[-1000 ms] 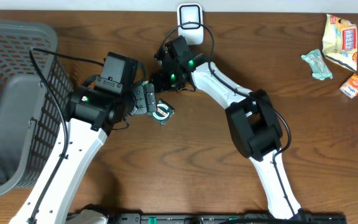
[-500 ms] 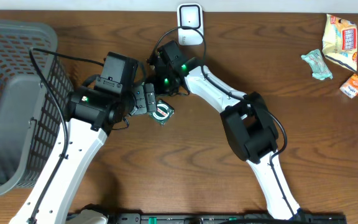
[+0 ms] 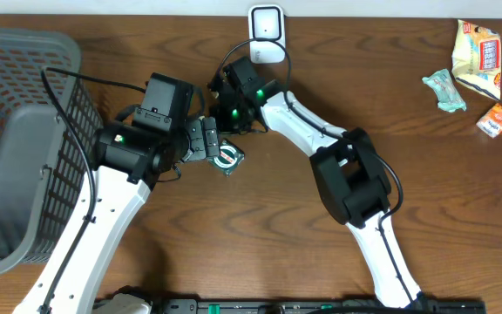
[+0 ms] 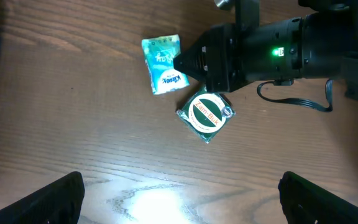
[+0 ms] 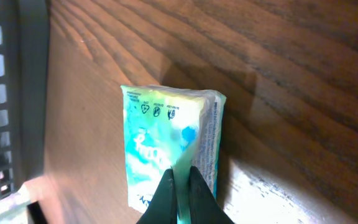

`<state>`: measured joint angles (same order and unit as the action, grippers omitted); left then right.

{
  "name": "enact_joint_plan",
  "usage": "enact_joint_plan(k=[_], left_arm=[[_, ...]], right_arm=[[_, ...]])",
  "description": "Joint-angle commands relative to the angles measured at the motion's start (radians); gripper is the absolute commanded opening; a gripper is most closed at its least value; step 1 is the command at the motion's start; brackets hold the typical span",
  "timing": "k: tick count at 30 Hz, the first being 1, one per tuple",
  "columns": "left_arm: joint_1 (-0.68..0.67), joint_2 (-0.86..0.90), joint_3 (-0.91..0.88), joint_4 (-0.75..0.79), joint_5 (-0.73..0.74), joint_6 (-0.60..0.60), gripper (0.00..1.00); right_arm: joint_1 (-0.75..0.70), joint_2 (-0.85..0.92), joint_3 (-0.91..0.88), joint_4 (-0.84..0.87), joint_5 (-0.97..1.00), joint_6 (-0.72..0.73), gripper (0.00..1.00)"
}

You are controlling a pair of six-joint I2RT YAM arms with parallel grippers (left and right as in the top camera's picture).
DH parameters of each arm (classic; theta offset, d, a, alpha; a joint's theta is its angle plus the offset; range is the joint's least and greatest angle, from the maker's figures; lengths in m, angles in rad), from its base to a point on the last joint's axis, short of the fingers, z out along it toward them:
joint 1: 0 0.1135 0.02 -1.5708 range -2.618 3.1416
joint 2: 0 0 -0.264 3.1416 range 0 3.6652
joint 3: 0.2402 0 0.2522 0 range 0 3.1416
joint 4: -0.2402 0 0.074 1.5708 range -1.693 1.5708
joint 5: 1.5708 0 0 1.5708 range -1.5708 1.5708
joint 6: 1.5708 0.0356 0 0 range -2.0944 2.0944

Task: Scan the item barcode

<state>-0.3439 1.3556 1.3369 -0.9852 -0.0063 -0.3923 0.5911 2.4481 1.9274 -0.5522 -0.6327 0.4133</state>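
Now the right tool [image 5: 180,179] has its tips pinched tight together on the wrapper of the teal packet [image 5: 160,137]. That packet lies flat on the worktop [image 5: 291,74], just beside a square green-and-white packet [image 4: 207,115]. The left tool [image 4: 179,199] hangs above both, spread fully wide and gripping nothing. A white scanner [image 3: 267,26] stands at the worktop's far edge, and a grey basket [image 3: 24,131] sits off to the left.

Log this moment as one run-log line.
right claw: shut on teal packet | left claw: open, empty, near square green packet | scanner: nothing presented yet
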Motion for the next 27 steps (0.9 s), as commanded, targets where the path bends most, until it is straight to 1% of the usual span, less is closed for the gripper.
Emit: enact_joint_plan(k=[1,6,9,10,11,18,20,24,26,27], left_arm=[[0.002,-0.003,0.015,-0.002,-0.01,0.006,0.98],[0.002,-0.003,0.015,-0.002,-0.01,0.006,0.98],[0.001,-0.003,0.015,-0.002,-0.01,0.006,0.98],[0.002,-0.003,0.015,-0.002,-0.01,0.006,0.98],[0.002,-0.003,0.015,-0.002,-0.01,0.006,0.98],[0.001,-0.003,0.015,-0.002,-0.01,0.006,0.98],[0.001,-0.003,0.015,-0.002,-0.01,0.005,0.98],[0.002,-0.003,0.015,-0.002,-0.01,0.006,0.98],[0.001,-0.003,0.015,-0.002,-0.01,0.006,0.98],[0.001,-0.003,0.015,-0.002,-0.01,0.006,0.98]], right_arm=[[-0.026,0.006,-0.009,-0.002,-0.102,-0.016,0.01],[-0.075,-0.037,-0.009,-0.005,-0.252,-0.042,0.01],[-0.115,-0.065,-0.009,-0.005,-0.394,-0.087,0.01],[-0.146,-0.084,-0.009,-0.005,-0.491,-0.122,0.01],[-0.16,-0.089,-0.009,-0.005,-0.527,-0.131,0.01],[-0.288,-0.103,-0.009,-0.005,-0.789,-0.142,0.01],[-0.34,-0.103,-0.009,-0.005,-0.922,-0.158,0.01],[-0.387,-0.103,-0.009,-0.045,-0.929,-0.161,0.01],[-0.394,-0.103,-0.009,-0.06,-0.896,-0.181,0.01],[-0.393,-0.103,-0.009,-0.076,-0.856,-0.19,0.03]])
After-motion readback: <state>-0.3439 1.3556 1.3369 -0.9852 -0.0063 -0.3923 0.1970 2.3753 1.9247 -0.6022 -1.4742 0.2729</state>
